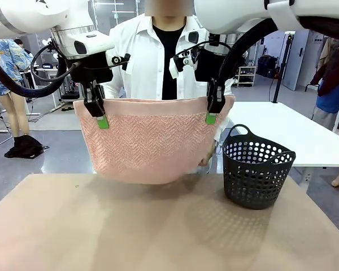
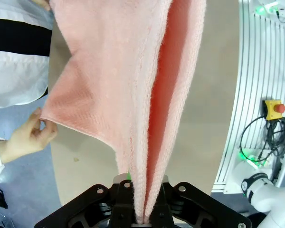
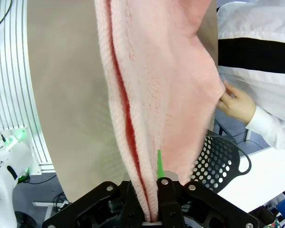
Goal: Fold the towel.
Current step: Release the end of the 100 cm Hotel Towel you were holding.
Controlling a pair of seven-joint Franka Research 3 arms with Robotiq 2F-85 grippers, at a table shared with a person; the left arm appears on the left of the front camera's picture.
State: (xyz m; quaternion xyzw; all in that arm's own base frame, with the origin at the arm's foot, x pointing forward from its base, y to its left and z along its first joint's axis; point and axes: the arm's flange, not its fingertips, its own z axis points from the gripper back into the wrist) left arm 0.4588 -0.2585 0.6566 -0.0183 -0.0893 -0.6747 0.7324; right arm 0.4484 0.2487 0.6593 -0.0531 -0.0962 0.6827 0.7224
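Nearest is the bare tan tabletop (image 1: 158, 231), with a dark perforated basket (image 1: 257, 169) standing on its right side, clear of the cloth. Over the far half of the tabletop the towel (image 1: 152, 141) hangs spread wide, smooth band on top. Its bottom sags in a curve just above the surface, can't tell if it touches. The left hand (image 1: 102, 117) is clamped on the upper left corner and the right hand (image 1: 212, 114) on the upper right, green pads pinching the band. Wrist views show two layers leaving each pinch, so it's probably doubled once. It's held high and wide apart, likely so the cloth hangs flat and the corners line up. Behind, the person's hand (image 2: 23, 140) pinches a lower corner and the person's other hand (image 3: 237, 103) touches the opposite edge, probably steadying it for the next fold
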